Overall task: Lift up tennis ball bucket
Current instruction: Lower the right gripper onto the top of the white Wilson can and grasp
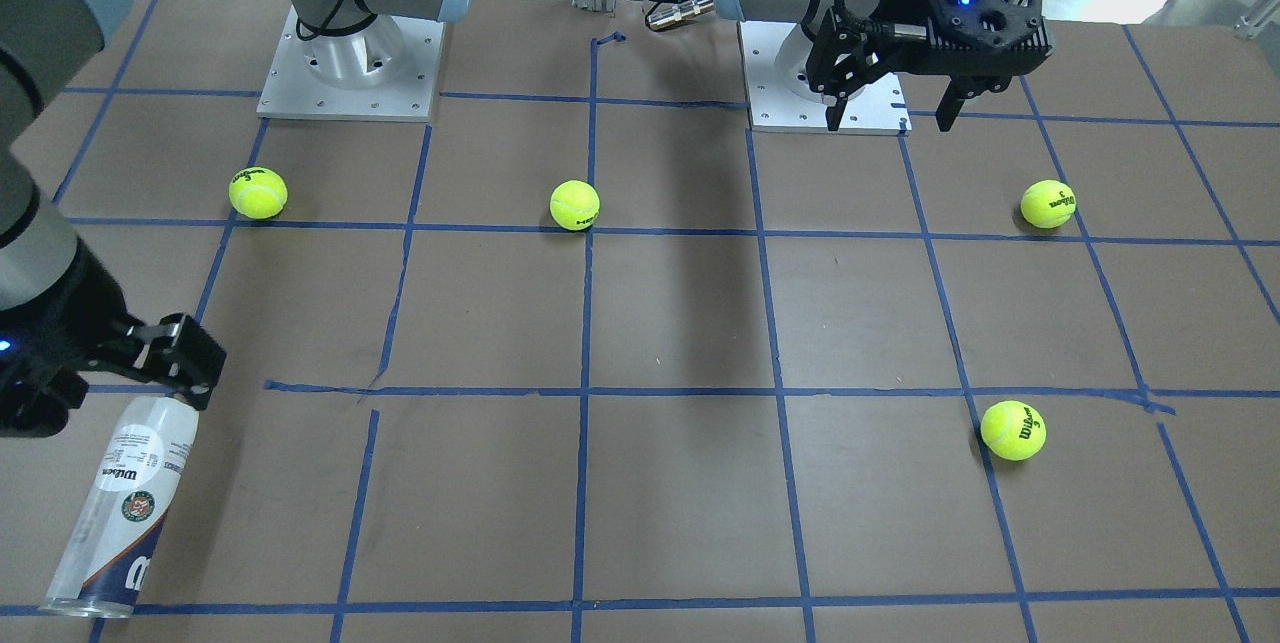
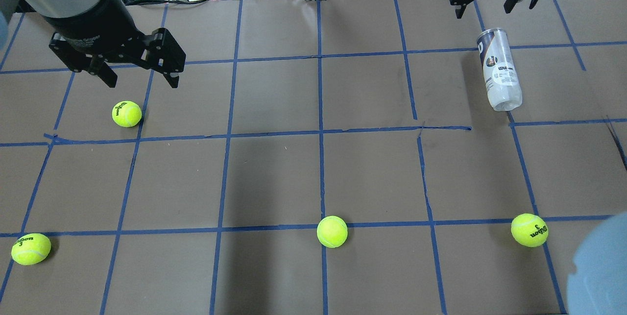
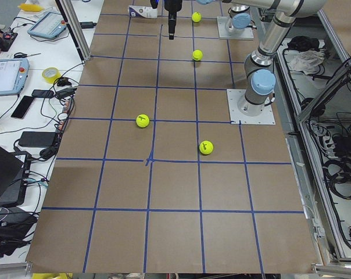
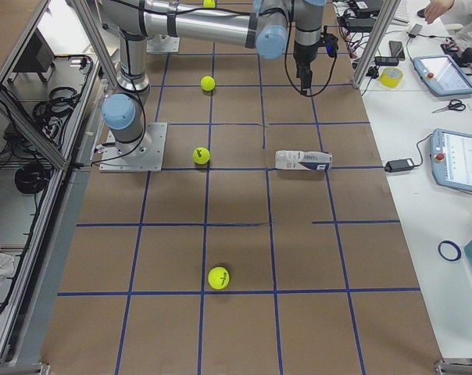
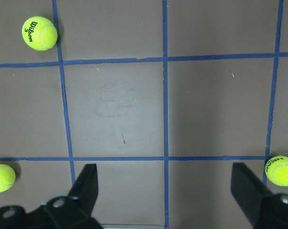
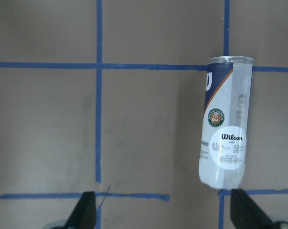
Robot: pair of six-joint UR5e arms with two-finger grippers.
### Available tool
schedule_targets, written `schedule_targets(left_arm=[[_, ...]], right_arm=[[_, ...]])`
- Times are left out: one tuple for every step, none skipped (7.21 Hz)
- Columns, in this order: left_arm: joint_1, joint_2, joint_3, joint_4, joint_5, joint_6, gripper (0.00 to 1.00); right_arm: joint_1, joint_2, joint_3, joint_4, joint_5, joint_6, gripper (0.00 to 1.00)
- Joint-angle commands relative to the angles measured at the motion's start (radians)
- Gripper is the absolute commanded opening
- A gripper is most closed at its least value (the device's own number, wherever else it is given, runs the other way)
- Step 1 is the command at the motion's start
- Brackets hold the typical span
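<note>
**Ana:** I'm on the overhead feed. Where do you have the can?

**Ben:** The tennis ball bucket (image 2: 499,70) lies on its side at about two o'clock on the table (image 2: 372,173). Its navy rim end points to twelve. I see no yellow through the clear wall, so I'd judge it empty and light.

**Ana:** And my right gripper (image 2: 485,4)?

**Ben:** It hangs above the table with its jaws spread wide and nothing in them. On its wrist camera the can sits at three o'clock. It lines up with one finger (image 6: 246,210) rather than with the gap.

**Ana:** So if I drop straight down, that finger lands on top of the can.

**Ben:** That's my worry. It's a smooth cylinder on flat paper, so a knock from above could send it rolling toward three or nine. I'd shift sideways first so the can sits in the gap. The heading looks fine, since the jaws would close across the can's width.

**Ana:** What else could go wrong?

**Ben:** If I pinch it near either end, the long body may droop or swivel once it leaves the table. If I squeeze hard, the thin wall may buckle and squirt out. I'd take it near the white label at mid-length and close gently.

**Ana:** What about the left gripper (image 2: 141,75)?

**Ben:** Its jaws are also spread and empty. It hangs at ten o'clock, near a loose tennis ball (image 2: 127,113) and well apart from the can. I'd leave it parked there.
</note>
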Motion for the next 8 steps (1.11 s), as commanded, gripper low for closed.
schedule_targets(left_arm=[[-0.002,-0.001,-0.002,0.0,-0.001,0.001,1.0],[0.0,0.0,-0.002,0.0,-0.001,0.001,1.0],[-0.002,-0.001,-0.001,0.0,-0.003,0.001,1.0],[-0.002,0.0,-0.002,0.0,-0.008,-0.001,1.0],[-0.002,0.0,-0.001,0.0,-0.006,-0.001,1.0],[-0.002,0.0,-0.001,0.0,-0.006,-0.001,1.0],[-0.002,0.0,-0.001,0.0,-0.006,0.0,1.0],[0.001,0.0,-0.001,0.0,-0.006,0.001,1.0]], right_arm=[[-0.089,0.15,-0.001,-0.163,-0.026,-0.045,1.0],[-0.096,0.233,-0.004,-0.298,-0.046,-0.1,1.0],[-0.122,0.291,-0.022,-0.371,-0.064,-0.152,1.0],[-0.127,0.333,-0.031,-0.376,-0.054,-0.156,1.0],[-0.127,0.343,-0.033,-0.375,-0.048,-0.159,1.0],[-0.129,0.361,-0.033,-0.378,-0.046,-0.186,1.0],[-0.129,0.401,-0.036,-0.38,-0.045,-0.185,1.0],[-0.129,0.415,-0.053,-0.396,-0.022,-0.193,1.0]])
